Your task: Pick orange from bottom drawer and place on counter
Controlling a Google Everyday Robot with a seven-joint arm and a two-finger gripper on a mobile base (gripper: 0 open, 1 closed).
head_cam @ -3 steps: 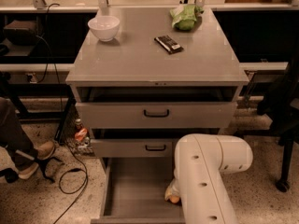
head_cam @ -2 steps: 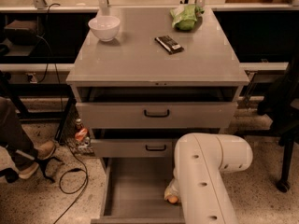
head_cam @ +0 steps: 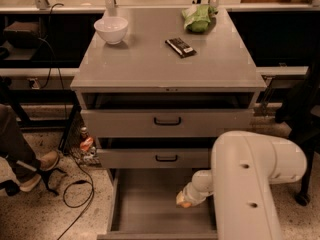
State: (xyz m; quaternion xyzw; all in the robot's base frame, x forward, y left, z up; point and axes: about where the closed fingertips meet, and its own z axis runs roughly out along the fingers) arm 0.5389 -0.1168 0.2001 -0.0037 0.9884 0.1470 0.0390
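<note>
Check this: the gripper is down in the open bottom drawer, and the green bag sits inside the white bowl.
One error: the camera view shows the green bag lying on the counter, apart from the white bowl. The gripper is down in the open bottom drawer.

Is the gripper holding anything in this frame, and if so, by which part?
Cannot be told. The gripper is low in the bottom drawer, right at the orange, but the arm hides whether it has a grip.
</note>
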